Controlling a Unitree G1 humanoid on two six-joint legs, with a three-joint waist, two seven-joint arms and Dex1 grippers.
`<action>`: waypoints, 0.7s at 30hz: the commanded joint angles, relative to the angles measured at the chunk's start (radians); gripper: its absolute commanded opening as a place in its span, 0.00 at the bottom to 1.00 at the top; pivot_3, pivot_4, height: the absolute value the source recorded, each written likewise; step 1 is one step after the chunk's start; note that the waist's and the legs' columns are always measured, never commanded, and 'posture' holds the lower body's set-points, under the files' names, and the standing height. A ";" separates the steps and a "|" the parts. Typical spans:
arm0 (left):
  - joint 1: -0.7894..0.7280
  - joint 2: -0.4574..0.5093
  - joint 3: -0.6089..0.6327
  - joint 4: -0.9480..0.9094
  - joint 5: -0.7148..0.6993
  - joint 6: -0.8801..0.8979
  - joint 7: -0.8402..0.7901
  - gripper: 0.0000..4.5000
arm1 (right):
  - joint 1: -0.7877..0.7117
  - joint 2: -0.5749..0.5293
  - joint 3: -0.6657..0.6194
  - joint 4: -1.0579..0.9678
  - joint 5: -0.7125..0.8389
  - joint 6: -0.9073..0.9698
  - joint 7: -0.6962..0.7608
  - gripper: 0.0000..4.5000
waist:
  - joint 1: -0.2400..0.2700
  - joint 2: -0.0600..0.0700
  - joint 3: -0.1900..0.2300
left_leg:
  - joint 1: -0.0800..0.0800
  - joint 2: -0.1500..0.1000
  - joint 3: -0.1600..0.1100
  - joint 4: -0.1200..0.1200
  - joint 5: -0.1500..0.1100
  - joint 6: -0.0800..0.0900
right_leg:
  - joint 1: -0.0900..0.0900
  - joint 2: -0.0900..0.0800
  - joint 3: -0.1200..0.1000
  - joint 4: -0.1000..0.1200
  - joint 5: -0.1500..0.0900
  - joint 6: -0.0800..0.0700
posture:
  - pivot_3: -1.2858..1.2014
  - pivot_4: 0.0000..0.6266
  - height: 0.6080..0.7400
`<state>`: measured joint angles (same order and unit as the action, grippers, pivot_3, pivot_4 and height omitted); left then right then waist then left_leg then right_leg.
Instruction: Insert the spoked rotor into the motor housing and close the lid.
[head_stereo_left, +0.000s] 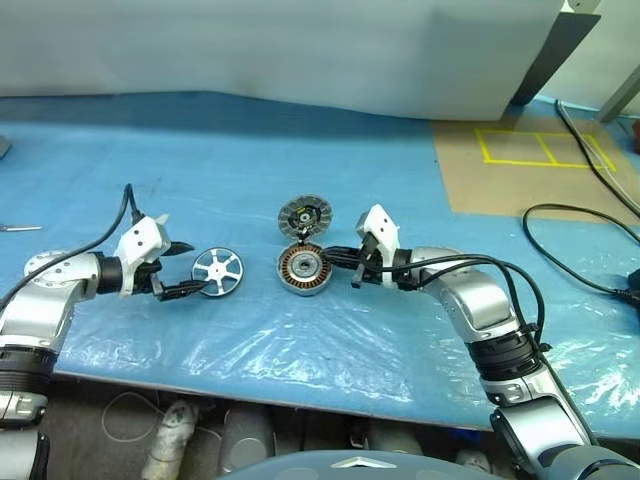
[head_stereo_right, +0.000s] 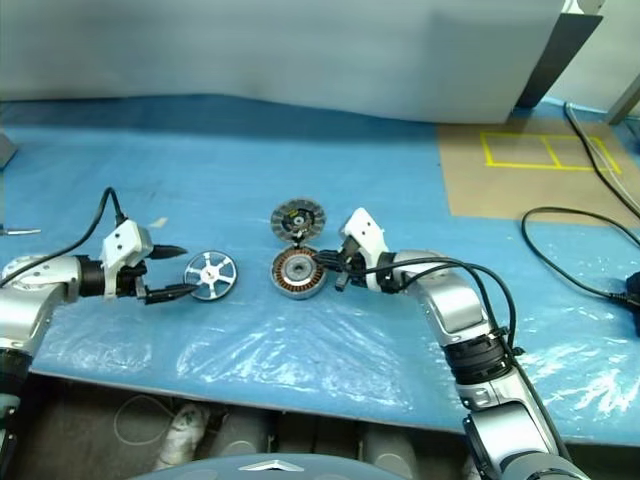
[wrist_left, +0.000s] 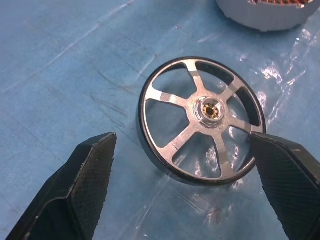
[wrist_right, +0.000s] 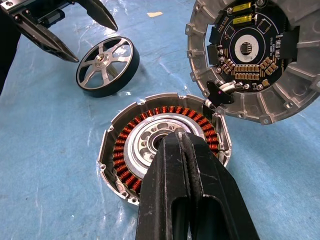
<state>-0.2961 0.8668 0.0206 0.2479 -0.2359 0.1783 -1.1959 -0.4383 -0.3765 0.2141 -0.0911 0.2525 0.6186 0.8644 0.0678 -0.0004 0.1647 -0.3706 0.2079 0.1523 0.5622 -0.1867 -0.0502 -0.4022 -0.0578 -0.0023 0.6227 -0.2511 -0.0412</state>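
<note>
1. Left wrist view puts the spoked rotor (wrist_left: 200, 120) closest: a bright metal wheel with a dark outer band, six flat spokes and a small brass-coloured hub. It lies flat on clear plastic film over the blue desk (head_stereo_left: 300, 150), between the wide-open fingers of the left gripper (head_stereo_left: 188, 270).
2. It looks rigid, smooth and probably slippery; I would pinch it across the rim rather than by a thin spoke.
3. Just beside it to the right sits the motor housing (wrist_right: 165, 145), a shallow silver cup with a ring of copper windings. Those wires look delicate, so the rotor should go in straight.
4. The right gripper (wrist_right: 187, 145) hovers over the housing with its fingers closed on nothing.
5. Farthest back, the lid (wrist_right: 250, 55) touches the housing's rim, ribbed grey metal with a dark circuit face showing.
</note>
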 joint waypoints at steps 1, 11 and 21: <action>-0.041 -0.005 -0.010 0.022 0.021 -0.028 -0.001 0.99 | -0.011 -0.005 0.007 -0.012 -0.004 -0.028 -0.006 0.01 | 0.001 0.000 0.000 | 0.000 0.000 0.000 0.000 0.000 0.000 | 0.000 0.000 0.000 0.000 0.000 0.000 | 0.52 0.24 1.00; -0.053 0.026 0.063 -0.038 -0.049 -0.053 -0.045 0.99 | 0.010 -0.009 0.008 -0.017 -0.011 -0.031 -0.027 0.01 | 0.001 0.000 0.000 | -0.001 0.000 -0.001 -0.001 0.000 0.000 | -0.001 0.001 -0.002 0.001 0.002 0.004 | 0.52 0.24 1.00; -0.078 0.036 -0.022 -0.085 0.007 -0.141 -0.130 0.58 | 0.003 -0.005 0.024 0.009 -0.019 -0.047 -0.026 0.00 | 0.002 0.000 0.000 | -0.001 0.000 -0.001 -0.001 0.000 0.000 | -0.001 0.000 -0.001 0.001 0.002 0.004 | 0.52 0.24 1.00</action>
<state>-0.3582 0.8913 0.0087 0.1907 -0.2450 0.0743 -1.3079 -0.4276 -0.3842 0.2407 -0.0640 0.2285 0.5927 0.8368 0.0697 -0.0005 0.1647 -0.3716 0.2081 0.1515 0.5615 -0.1866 -0.0504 -0.4028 -0.0575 -0.0038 0.6235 -0.2488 -0.0374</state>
